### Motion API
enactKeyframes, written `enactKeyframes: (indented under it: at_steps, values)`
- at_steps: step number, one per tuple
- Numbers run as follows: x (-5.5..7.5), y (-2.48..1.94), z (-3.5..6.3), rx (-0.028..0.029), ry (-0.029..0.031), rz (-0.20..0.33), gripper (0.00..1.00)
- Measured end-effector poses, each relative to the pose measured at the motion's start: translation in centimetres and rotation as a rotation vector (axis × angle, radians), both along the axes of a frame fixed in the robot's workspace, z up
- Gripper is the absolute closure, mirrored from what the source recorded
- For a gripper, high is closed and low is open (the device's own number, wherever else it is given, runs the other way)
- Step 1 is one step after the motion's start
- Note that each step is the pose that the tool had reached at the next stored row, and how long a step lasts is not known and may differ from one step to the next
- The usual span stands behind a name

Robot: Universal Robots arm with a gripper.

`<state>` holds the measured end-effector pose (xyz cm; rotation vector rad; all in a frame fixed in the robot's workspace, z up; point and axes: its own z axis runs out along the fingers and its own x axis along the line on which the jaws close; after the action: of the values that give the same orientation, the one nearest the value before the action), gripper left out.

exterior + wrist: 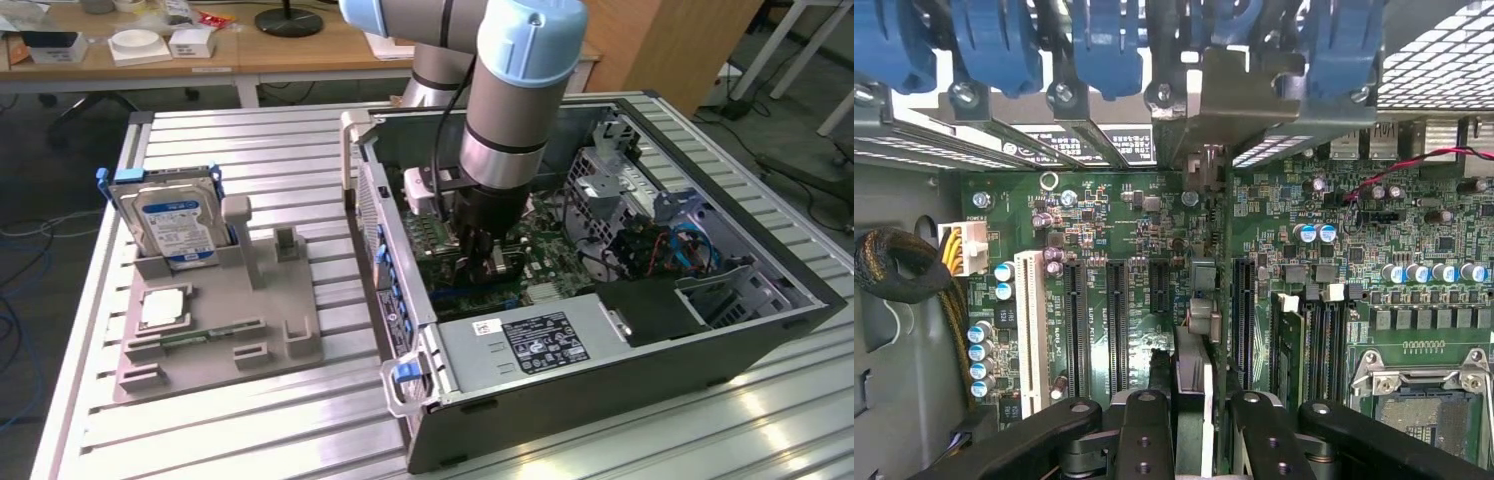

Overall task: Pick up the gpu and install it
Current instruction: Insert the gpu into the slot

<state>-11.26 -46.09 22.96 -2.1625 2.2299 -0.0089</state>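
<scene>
Hand opens around upright gpu, thin edge-on, silver bracket, over motherboard.

Arm upright, fingers — partly open, opening

surface: slatted metal table | on it: grey fixture tray; open computer case
</scene>
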Motion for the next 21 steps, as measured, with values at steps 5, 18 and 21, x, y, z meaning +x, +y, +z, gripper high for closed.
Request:
enactKeyframes:
  at_steps: [5,18,21]
  values:
    - [-0.12,0.0,0.14,-0.0001,-0.001,0.001,0.73]
    - [-0.17,0.06,0.23,-0.0002,-0.0023,0.006,0.73]
    - [-0.18,0.34,0.08,-0.0012,-0.0018,0.043,0.73]
